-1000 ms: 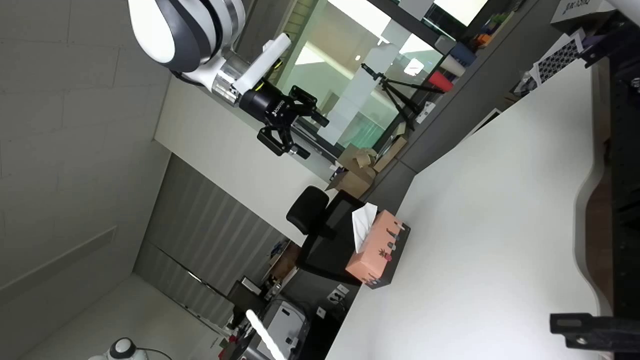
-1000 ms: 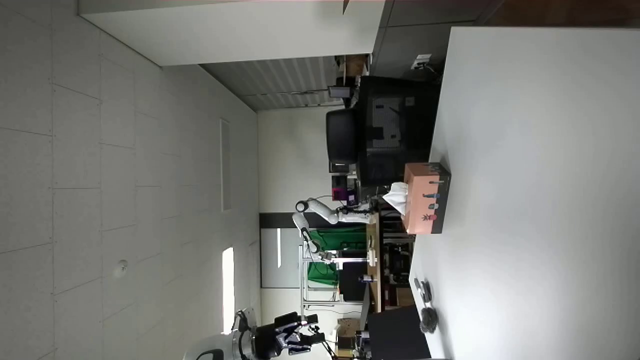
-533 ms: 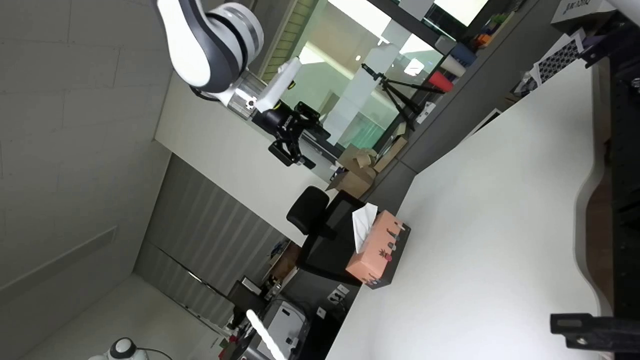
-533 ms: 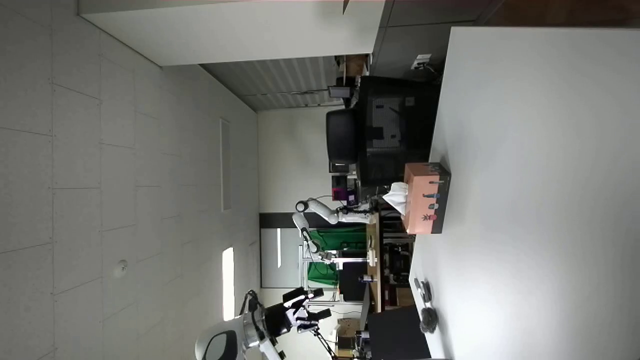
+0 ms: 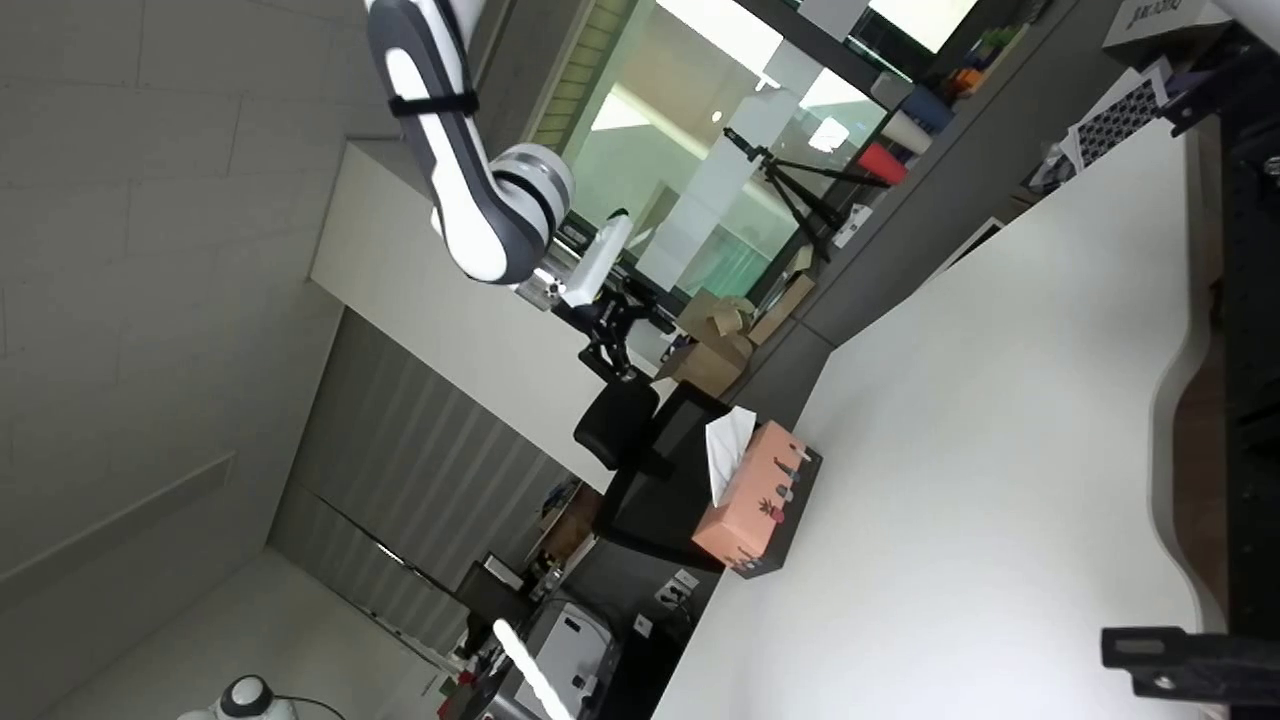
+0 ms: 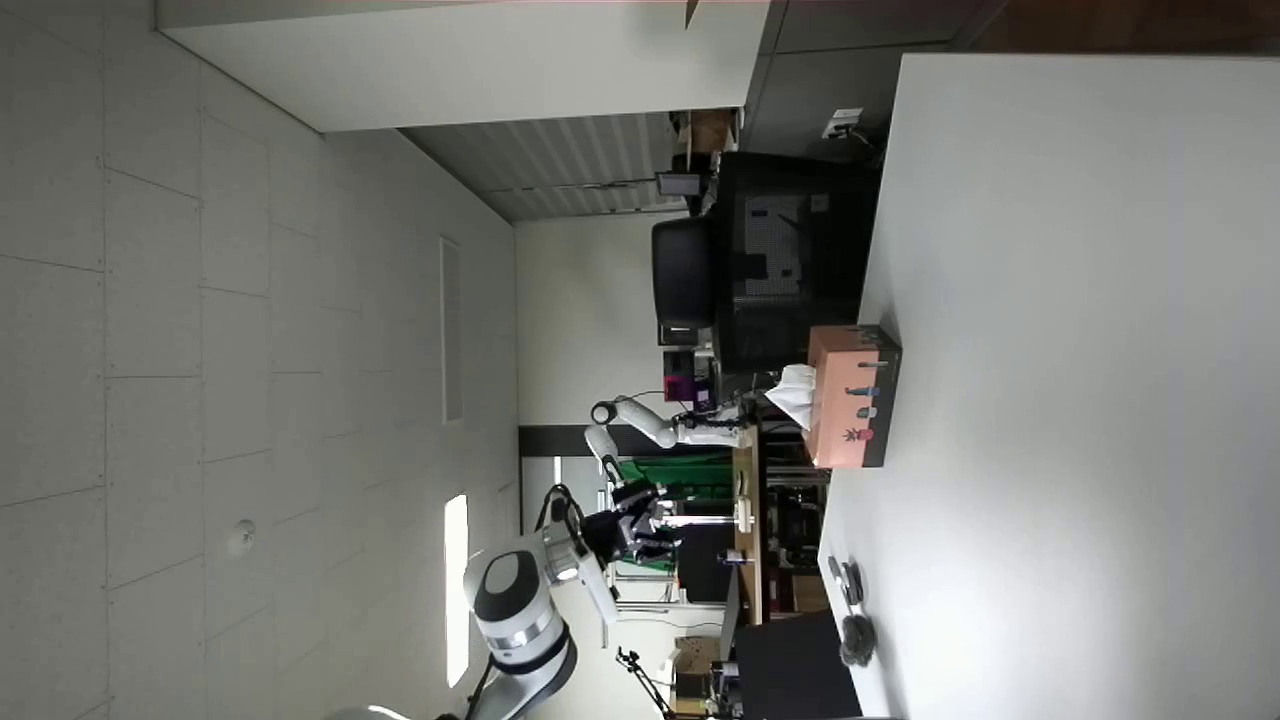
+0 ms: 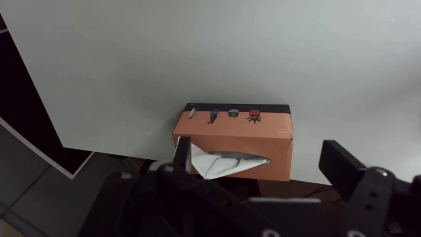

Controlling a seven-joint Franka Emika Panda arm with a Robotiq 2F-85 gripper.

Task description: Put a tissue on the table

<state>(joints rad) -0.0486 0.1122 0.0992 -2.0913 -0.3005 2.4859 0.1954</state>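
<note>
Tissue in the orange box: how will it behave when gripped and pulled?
The tissue is likely floppy, judging by its thin, soft-looking folds. It may drag at first, being partly tucked into the box. The box might slide along, as no fastening shows.

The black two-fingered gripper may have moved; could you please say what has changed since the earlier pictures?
In both exterior views, the black two-fingered gripper has moved toward the coral cardboard box, its jaws apart; nothing was taken hold of or let go. The crumpled white paper tissue still pokes from the box, which has stayed on the flat white table.
</note>
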